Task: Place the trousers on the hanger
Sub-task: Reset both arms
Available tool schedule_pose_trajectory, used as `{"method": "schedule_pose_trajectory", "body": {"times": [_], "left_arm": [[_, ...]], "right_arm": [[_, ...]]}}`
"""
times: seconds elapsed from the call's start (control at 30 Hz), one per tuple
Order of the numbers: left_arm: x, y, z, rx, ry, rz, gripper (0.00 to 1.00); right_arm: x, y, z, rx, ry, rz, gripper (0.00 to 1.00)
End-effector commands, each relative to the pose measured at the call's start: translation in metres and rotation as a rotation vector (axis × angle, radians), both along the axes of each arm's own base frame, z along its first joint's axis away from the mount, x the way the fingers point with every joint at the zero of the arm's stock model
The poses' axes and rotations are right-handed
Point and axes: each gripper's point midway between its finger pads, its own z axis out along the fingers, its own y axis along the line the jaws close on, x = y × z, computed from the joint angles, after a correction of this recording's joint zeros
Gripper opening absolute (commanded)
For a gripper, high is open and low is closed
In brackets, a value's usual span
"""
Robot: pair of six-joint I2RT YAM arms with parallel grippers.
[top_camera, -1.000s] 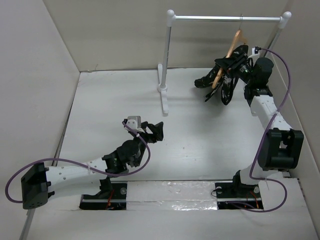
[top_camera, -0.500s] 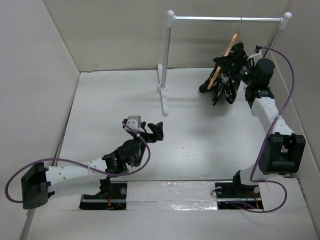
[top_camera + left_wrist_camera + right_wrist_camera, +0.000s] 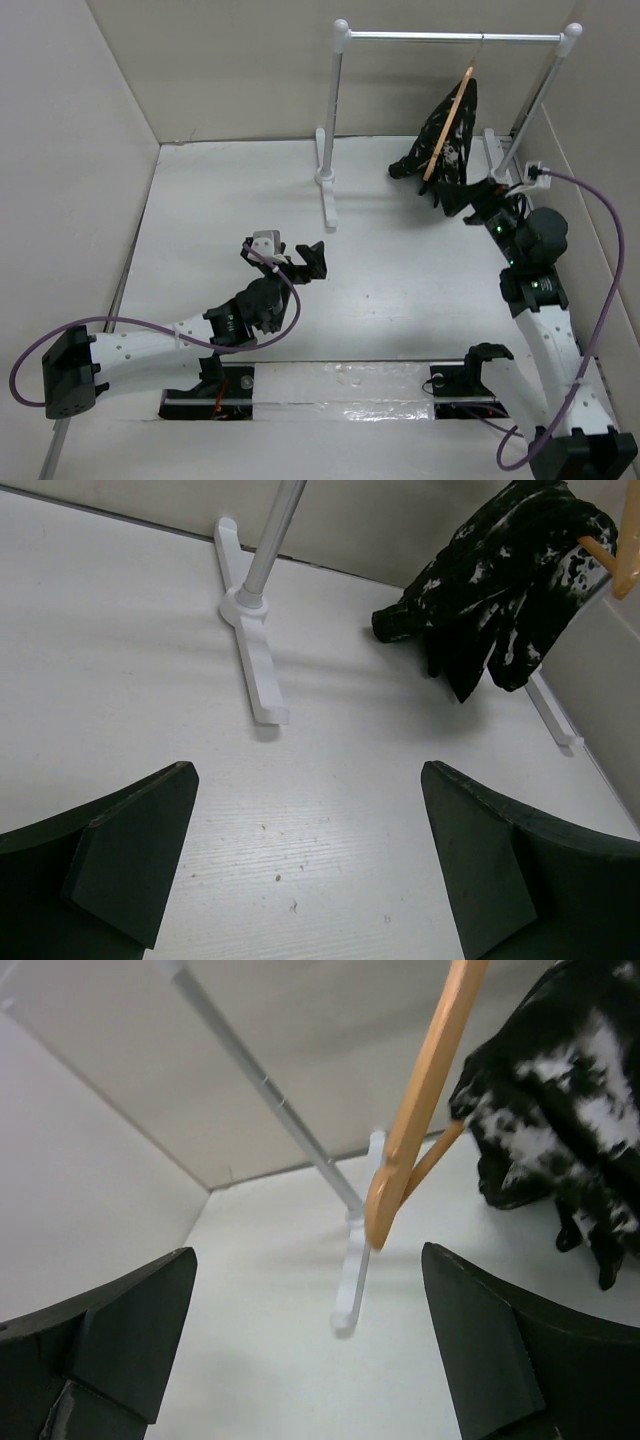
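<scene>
Left gripper (image 3: 308, 780) gaped wide mid-table (image 3: 220, 200), right gripper (image 3: 308, 1260) likewise beside the trousers (image 3: 452, 152) — draped on the hanger (image 3: 453, 113) near the rack (image 3: 440, 37)'s right post.

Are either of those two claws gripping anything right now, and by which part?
Nothing is held. The left claw and right claw are both open and empty; the black white-splattered fabric trousers drape over the slim tan wooden hanger.

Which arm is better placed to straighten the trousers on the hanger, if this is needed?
The right. Its open pincer points at the trousers, close beside their lower end, below the hanger. The left pincer, also open, is far off, on the other side of the rack foot.
</scene>
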Motion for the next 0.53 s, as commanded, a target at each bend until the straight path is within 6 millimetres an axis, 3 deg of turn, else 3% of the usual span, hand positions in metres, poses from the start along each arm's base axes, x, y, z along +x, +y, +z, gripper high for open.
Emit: {"method": "schedule_pose_trajectory", "body": {"times": [0.0, 0.03, 0.07, 0.1, 0.17, 0.2, 0.27, 0.3, 0.4, 0.5], "left_arm": [[0.002, 0.006, 0.027, -0.063, -0.035, 0.031, 0.95], [0.002, 0.007, 0.028, -0.066, -0.038, 0.034, 0.95], [0.002, 0.009, 0.028, -0.063, -0.036, 0.040, 0.96], [0.002, 0.010, 0.029, -0.066, -0.037, 0.043, 0.96], [0.002, 0.012, 0.030, -0.075, -0.045, 0.048, 0.96], [0.002, 0.013, 0.026, -0.059, -0.049, 0.051, 0.97], [0.003, 0.011, 0.024, -0.056, -0.048, 0.048, 0.99], [0.003, 0.009, 0.023, -0.050, -0.045, 0.048, 0.99], [0.007, 0.008, 0.016, -0.017, -0.046, 0.075, 0.99], [0.014, 0.007, 0.009, 0.039, -0.017, 0.136, 0.99]], "right_arm": [[-0.038, 0.019, -0.024, -0.078, -0.034, 0.088, 1.00], [-0.048, 0.019, -0.031, -0.092, -0.032, 0.091, 1.00], [-0.055, 0.021, -0.051, -0.099, -0.001, 0.098, 1.00], [-0.074, 0.023, -0.055, -0.105, -0.009, 0.112, 1.00], [-0.086, 0.020, -0.070, -0.116, 0.009, 0.105, 1.00], [-0.090, 0.019, -0.091, -0.120, 0.059, 0.103, 1.00], [-0.101, 0.019, -0.096, -0.114, 0.046, 0.106, 1.00], [-0.102, 0.018, -0.110, -0.116, 0.079, 0.106, 1.00], [-0.109, 0.021, -0.122, -0.131, 0.107, 0.130, 1.00], [-0.110, 0.021, -0.120, -0.145, 0.101, 0.133, 1.00]]}}
